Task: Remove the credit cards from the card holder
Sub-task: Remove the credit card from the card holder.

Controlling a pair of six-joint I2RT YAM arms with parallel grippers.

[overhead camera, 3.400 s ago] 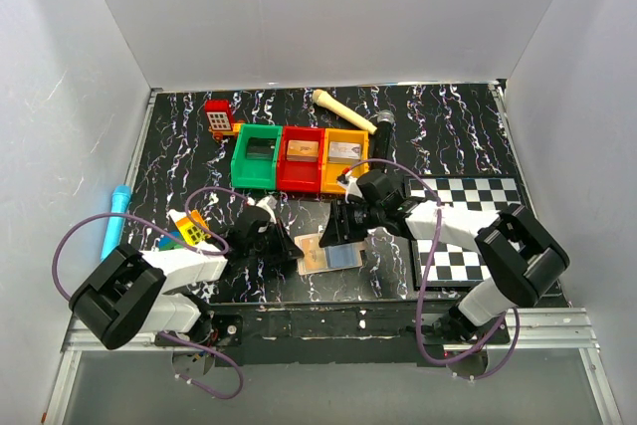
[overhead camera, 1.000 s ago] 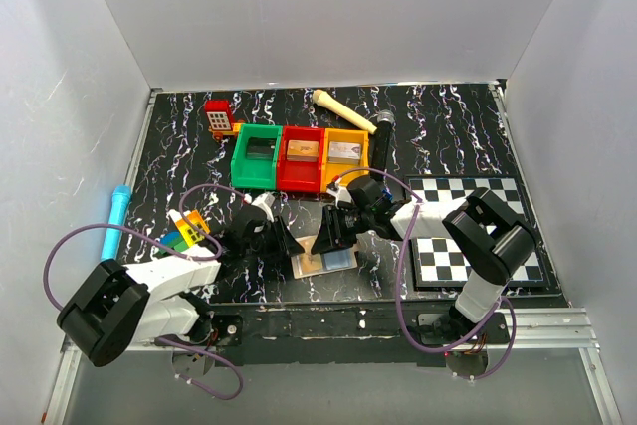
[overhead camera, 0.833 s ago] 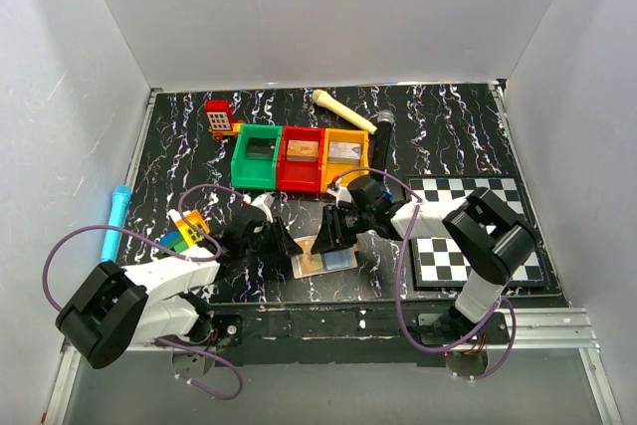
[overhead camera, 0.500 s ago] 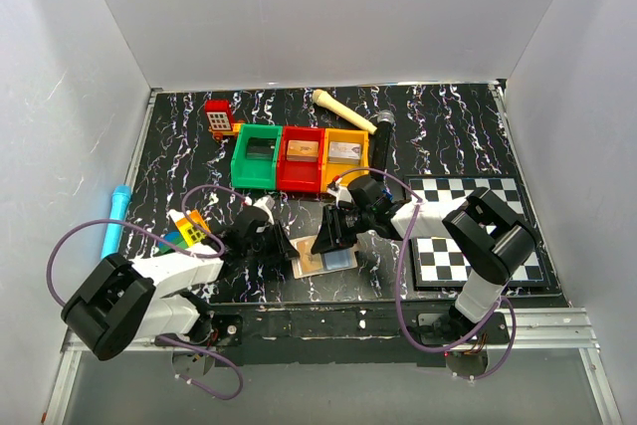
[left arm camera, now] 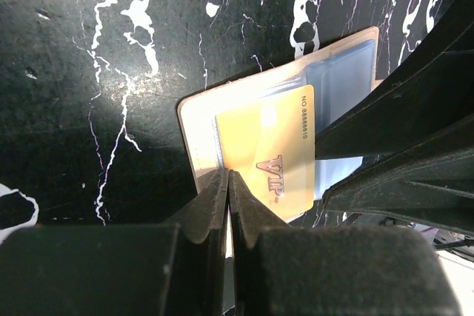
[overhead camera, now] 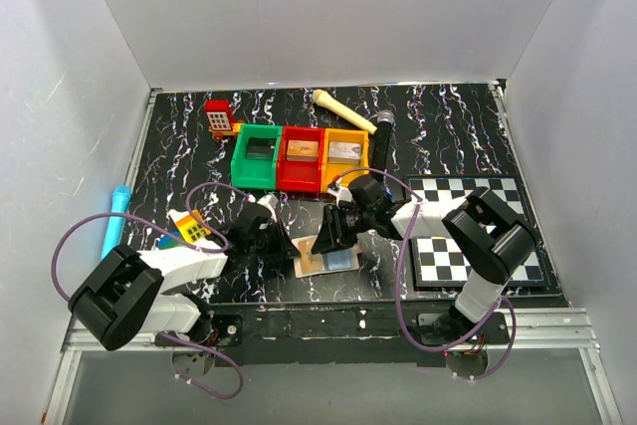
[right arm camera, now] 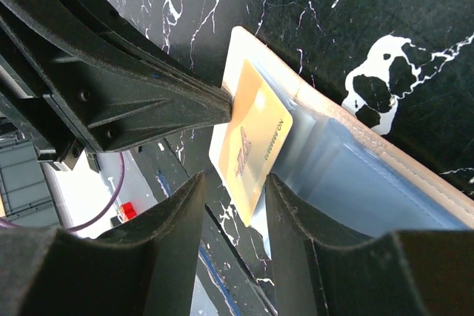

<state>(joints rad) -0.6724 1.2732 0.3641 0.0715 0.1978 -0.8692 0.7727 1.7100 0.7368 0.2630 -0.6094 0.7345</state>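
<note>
Near the table's (overhead camera: 448, 126) front edge, between both arms, the card holder (overhead camera: 336, 262) lies open. I see my left gripper (left arm camera: 227, 175) pinched shut on the edge of a yellow card (left arm camera: 270, 149). My right gripper (right arm camera: 235, 183) stands with jaws apart over it, possibly touching the holder. From above, the grippers hide part of it. Coloured bins (overhead camera: 299, 154) sit behind, with a checkered board (overhead camera: 433, 261) to the right.

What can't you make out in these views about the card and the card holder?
Left wrist: the gold card loses its near edge behind the shut left gripper. The right gripper covers part of the card holder, and any cards underneath are hidden.
Top external: both grippers cover part of the holder, and the card cannot be picked out.
Right wrist: the holder's lower right runs off the picture's edge.
</note>
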